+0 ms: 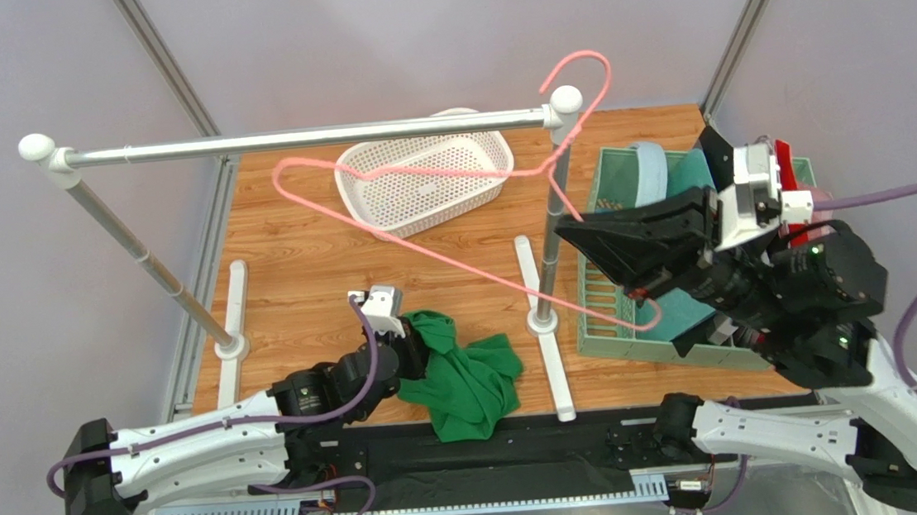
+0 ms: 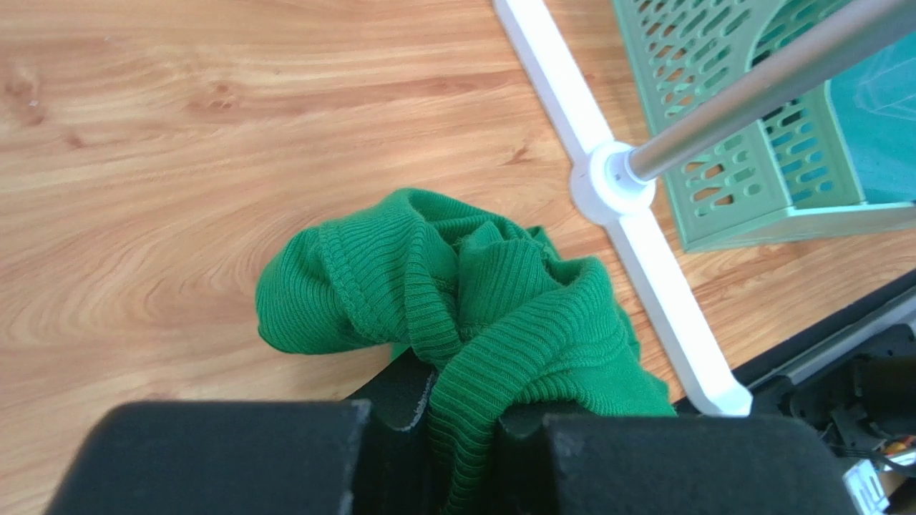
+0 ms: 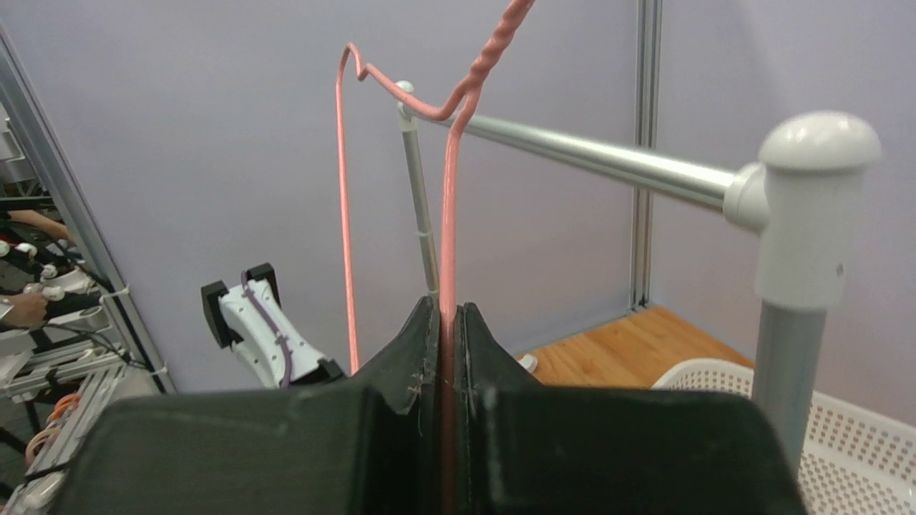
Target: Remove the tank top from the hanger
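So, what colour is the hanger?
Plain pink. The hanger shows best in the top external view.

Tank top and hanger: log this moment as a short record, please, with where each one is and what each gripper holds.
tank top: crumpled on the table, off the hanger
hanger: bare, held up, hook near the right end of the rail
left gripper: shut on a fold of the tank top
right gripper: shut on the hanger's wire
removal: looks done
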